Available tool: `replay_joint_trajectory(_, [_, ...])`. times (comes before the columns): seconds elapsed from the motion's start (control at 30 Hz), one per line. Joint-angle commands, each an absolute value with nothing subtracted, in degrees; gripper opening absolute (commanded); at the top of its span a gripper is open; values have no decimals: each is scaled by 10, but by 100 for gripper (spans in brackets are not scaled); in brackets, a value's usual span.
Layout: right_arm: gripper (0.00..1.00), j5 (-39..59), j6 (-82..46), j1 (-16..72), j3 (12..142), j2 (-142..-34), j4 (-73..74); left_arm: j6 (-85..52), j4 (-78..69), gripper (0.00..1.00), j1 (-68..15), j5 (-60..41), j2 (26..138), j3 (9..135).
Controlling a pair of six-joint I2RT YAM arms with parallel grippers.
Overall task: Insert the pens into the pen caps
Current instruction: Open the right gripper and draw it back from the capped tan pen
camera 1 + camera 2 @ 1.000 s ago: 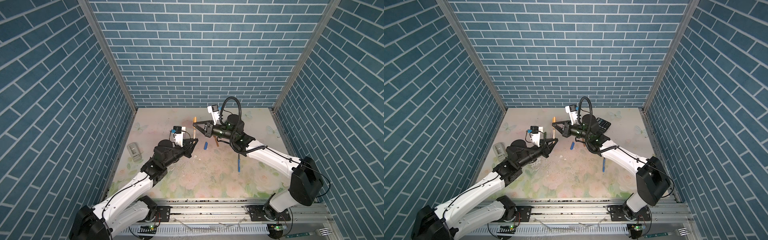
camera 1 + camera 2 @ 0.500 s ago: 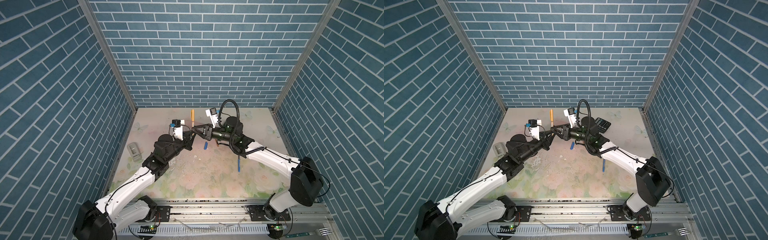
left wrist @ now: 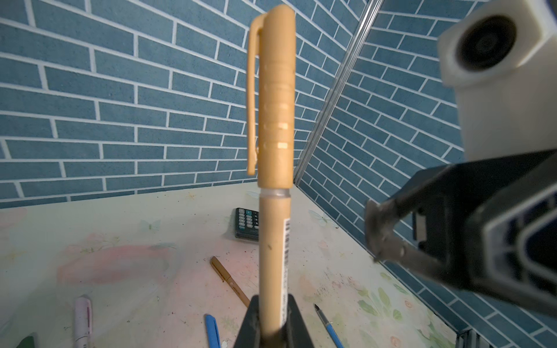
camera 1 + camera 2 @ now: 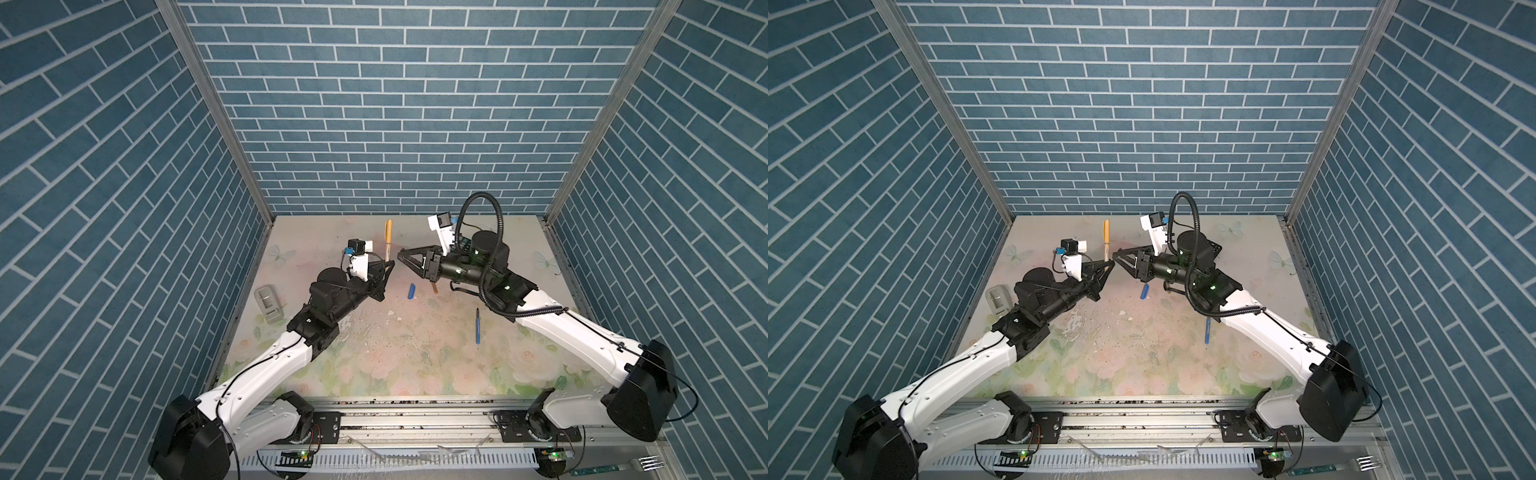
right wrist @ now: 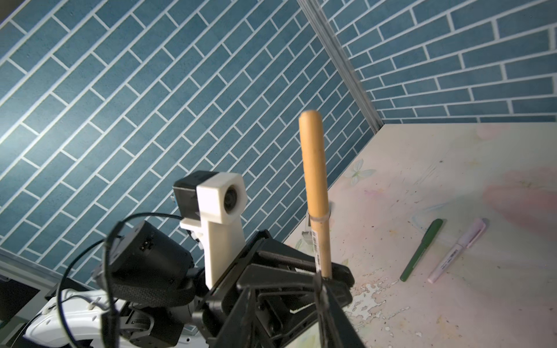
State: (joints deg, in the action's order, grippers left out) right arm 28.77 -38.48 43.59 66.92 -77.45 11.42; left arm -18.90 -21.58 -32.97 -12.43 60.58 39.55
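Progress: tan pen (image 3: 275, 241) capped, pinched by left hand (image 3: 272, 313); right hand (image 4: 400, 254) slightly parted, empty; mid-frame blue pen (image 4: 478, 326) and blue cap (image 4: 411, 291) aren't joined.

We can read no word or number anywhere. The tan pen (image 3: 272, 259) carries a narrow white strip with a barcode (image 3: 286, 230) along its barrel, just under the tan cap (image 3: 275, 99); its fine print is too small for us. On the table behind the tan pen, the calculator (image 3: 247, 223) shows key marks too blurred to read. Beyond the tan pen in the right wrist view, the pale pink pen (image 5: 452, 256) bears dark illegible print.
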Motion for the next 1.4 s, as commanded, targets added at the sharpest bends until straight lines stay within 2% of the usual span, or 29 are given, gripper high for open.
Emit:
replay_joint_trajectory(0.0, [33,224,-337,425,719,-762,16,-147,-225,0,-327,-124,611,396])
replay_joint_trajectory(0.1, [26,185,-328,415,785,-781,-73,-118,-195,0,-326,-140,613,419])
replay_joint_trajectory(0.2, [23,194,-318,407,857,-810,-133,-88,-157,0,-326,-142,617,440])
replay_joint_trajectory(0.3, [24,213,-311,406,901,-832,-150,-68,-123,0,-326,-142,622,456])
replay_joint_trajectory(0.47, [31,229,-322,406,940,-856,-149,-60,-110,0,-327,-139,619,456])
replay_joint_trajectory(1.13, [30,266,-348,410,980,-919,-145,-59,-102,0,-326,-145,615,459])
replay_joint_trajectory(1.37, [22,274,-349,414,978,-923,-147,-61,-101,0,-326,-145,613,461])
